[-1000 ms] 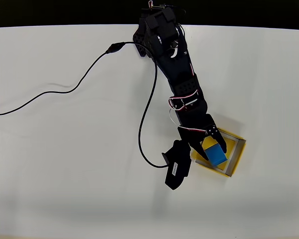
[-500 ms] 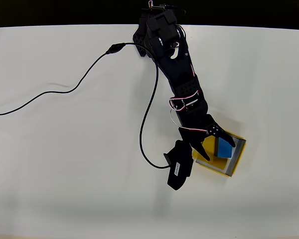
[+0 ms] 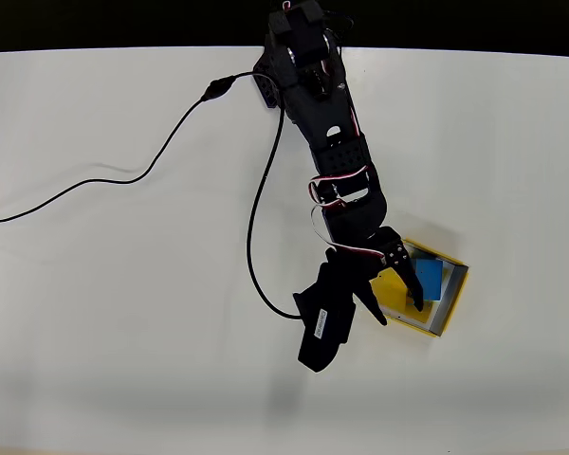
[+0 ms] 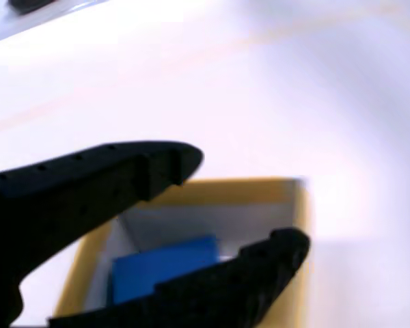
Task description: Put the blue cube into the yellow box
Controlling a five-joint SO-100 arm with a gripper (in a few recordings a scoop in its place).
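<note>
Blue cube [image 3: 429, 279]: we see it lying inside the yellow box [image 3: 452, 301].
End effector [image 3: 398, 305]: released, jaws spread above the box; seemingly clear of the cube.
Table [image 3: 123, 332]: white.

One camera looks straight down from high above, taking in the whole white table [image 3: 123, 313] and the full arm. The other rides on the wrist, close and low, facing past the end effector [image 4: 246, 205]. Both views share the yellow box [image 3: 450, 303] holding the blue cube [image 4: 160, 265].
</note>
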